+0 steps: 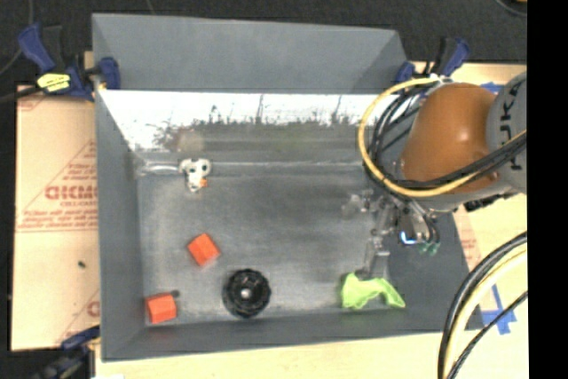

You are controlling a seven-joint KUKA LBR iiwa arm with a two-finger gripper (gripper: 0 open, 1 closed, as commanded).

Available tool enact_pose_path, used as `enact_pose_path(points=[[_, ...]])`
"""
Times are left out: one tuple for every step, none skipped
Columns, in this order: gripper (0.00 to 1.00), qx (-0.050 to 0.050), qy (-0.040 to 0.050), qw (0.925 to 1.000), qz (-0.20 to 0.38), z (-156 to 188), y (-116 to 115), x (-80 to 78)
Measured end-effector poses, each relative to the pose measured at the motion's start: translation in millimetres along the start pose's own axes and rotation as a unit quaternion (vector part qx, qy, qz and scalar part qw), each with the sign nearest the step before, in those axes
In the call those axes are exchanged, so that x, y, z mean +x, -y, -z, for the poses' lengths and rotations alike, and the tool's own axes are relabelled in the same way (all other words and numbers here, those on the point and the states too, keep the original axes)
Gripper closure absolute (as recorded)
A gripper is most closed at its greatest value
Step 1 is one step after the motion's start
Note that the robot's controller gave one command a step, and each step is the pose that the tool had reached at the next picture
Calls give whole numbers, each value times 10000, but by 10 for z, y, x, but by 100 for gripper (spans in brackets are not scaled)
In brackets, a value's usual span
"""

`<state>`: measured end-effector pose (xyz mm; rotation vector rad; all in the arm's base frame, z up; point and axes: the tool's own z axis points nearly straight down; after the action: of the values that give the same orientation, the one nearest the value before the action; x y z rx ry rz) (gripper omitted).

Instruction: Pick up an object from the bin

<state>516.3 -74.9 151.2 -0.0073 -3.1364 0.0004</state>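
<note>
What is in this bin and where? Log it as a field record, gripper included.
bin: grey metal, a few loose things on its floor
gripper: low at the near right, directly over the green thing
green thing: crumpled, lime green, near right corner
black thing: round, by the near wall, left of middle
first orange block: left of centre
second orange block: near left corner
white thing: small, with an orange bit, far left

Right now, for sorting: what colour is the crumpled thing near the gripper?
Crumpled thing: lime green, camera view.
</note>
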Motion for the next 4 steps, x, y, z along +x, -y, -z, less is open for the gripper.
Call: enact_pose_path(points=[[0,5,42,10000,16,46,-2,-18],[0,9,27,9982,595,-571,432,230],[100,23,75,9968,791,-800,317,24],[100,24,75,9968,798,-800,317,24]])
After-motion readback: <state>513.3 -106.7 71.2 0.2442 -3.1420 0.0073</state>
